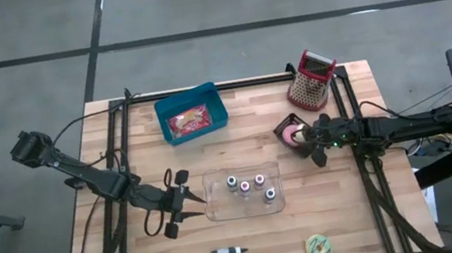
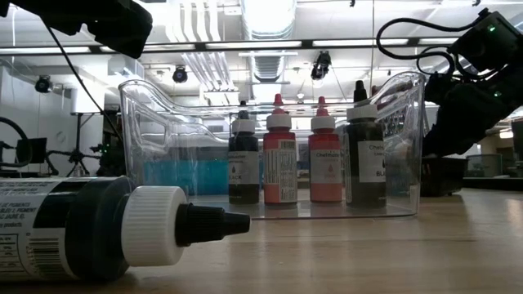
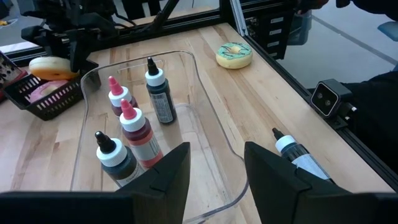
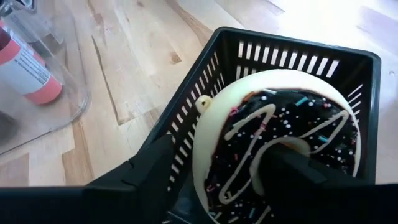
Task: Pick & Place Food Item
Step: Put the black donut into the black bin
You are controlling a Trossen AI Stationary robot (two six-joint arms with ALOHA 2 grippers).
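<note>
Hovering over the black basket (image 4: 311,74) near the counter's (image 1: 357,223) right edge, the right gripper (image 4: 230,180) has its fingers (image 4: 149,171) parted around the chocolate donut (image 4: 280,137) resting in the basket. The left gripper (image 3: 214,168) waits with fingers partly spread, holding nothing, beside the clear bin (image 1: 216,182) of bottles (image 3: 160,99) mid-counter.

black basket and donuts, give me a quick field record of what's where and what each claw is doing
black basket: right of the clear tray
chocolate donut: in the basket, propped against its wall
right claw: open, straddling the chocolate donut
left claw: open, at the tray's left edge
green donut: on the table, front right
blue bin: back left
</note>
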